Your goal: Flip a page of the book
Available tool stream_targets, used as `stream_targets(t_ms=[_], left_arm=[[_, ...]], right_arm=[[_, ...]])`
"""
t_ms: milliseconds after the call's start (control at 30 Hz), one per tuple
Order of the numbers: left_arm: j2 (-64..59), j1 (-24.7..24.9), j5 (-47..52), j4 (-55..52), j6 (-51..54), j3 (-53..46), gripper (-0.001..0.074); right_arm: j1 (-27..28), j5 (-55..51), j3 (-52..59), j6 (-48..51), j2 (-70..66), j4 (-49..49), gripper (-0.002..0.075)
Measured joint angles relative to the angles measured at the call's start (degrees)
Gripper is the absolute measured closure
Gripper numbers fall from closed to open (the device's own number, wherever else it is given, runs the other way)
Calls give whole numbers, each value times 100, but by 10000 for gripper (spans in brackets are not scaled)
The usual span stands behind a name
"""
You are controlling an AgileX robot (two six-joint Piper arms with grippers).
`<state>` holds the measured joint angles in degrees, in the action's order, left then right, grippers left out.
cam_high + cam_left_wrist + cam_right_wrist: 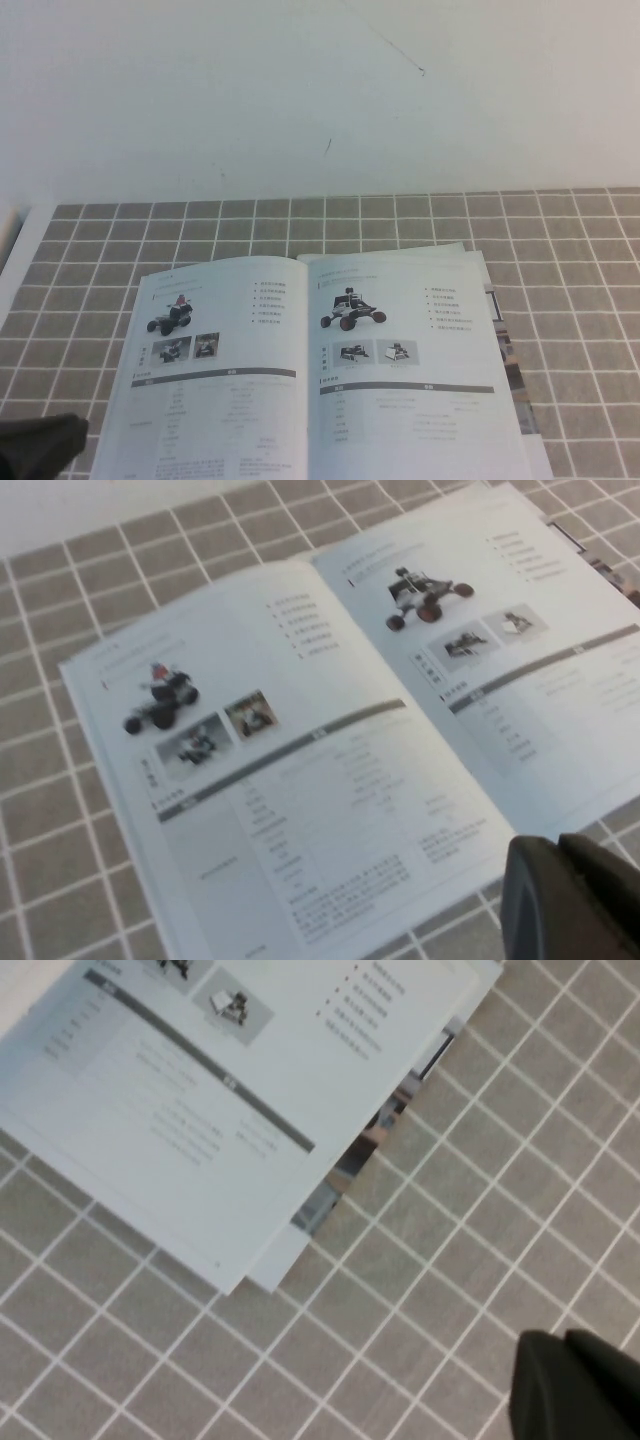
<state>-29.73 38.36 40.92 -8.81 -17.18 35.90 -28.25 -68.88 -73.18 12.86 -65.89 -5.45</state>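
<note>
The book (300, 380) lies open and flat on the tiled table, near the front edge. Its left page (215, 380) shows a dark vehicle with a red top. Its right page (405, 380) shows a wheeled rover, an icon list and a grey-headed table. The page with the white flat vehicle photo is in view. My left gripper (40, 445) is shut and empty, raised high at the front left beside the book; in the left wrist view (562, 880) it sits just off the book's (330, 730) near edge. My right gripper (565, 1385) is shut and empty over bare tiles, apart from the book (200, 1110).
More sheets and a printed colour edge (510, 350) stick out under the right page, also seen in the right wrist view (370, 1150). The grey tiled mat (560, 240) extends behind and right of the book. A white wall (320, 90) stands at the back.
</note>
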Motion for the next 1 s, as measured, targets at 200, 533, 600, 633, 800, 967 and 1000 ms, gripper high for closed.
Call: stream_targets(t_ms=[200, 533, 600, 633, 800, 967, 1000], left_arm=[[436, 0, -710, 352, -13, -938, 739], [514, 0, -1877, 481, -13, -1647, 739], [522, 0, -1971, 481, -13, -1674, 739], [522, 0, -2006, 481, -13, -1674, 739], [538, 0, -2100, 481, -13, -1707, 739], [538, 0, -2108, 481, -13, -1707, 739], [538, 0, -2108, 481, -13, -1707, 739]], right_arm=[[0, 799, 1780, -220, 1138, 103, 727], [0, 2425, 4372, -562, 3104, 188, 728], [0, 2499, 4593, -588, 3374, 188, 728], [0, 2525, 4655, -608, 3477, 217, 728], [0, 2574, 4796, -823, 3696, 310, 728], [0, 2584, 4796, -838, 3696, 357, 728], [0, 2584, 4796, -838, 3696, 368, 728]])
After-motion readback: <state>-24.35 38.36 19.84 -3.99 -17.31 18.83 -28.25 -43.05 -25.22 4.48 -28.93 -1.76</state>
